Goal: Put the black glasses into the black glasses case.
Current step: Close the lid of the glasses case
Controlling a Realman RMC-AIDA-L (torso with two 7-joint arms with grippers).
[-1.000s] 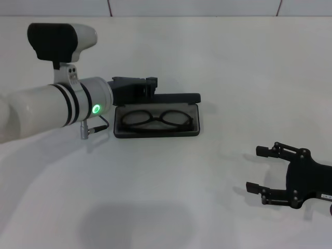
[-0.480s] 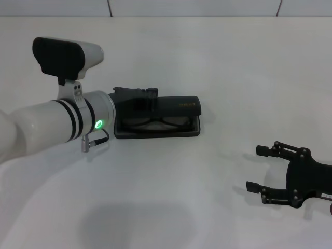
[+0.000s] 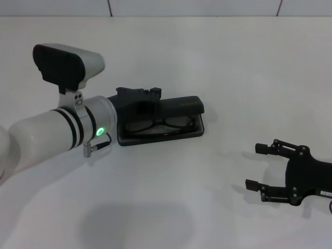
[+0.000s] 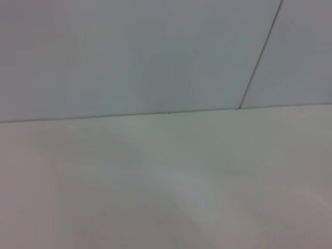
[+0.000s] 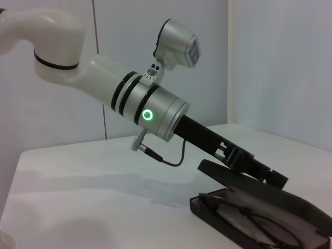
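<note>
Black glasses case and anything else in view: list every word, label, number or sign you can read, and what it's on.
Black hard-shell hinged glasses case, lid partly lowered over the thin black-framed glasses: small orange lettering on the lid, too small to read.
White left arm with its black left gripper at the lid: a green lit ring, no text.
Black right gripper, idle on the white table: no readable text.

Black glasses (image 3: 155, 124) half hidden under lowered lid of black glasses case (image 3: 161, 136). Left gripper (image 3: 142, 98) fingertips hidden against lid, can't tell grip. Right gripper (image 3: 263, 167) body cut off by head view edge.
</note>
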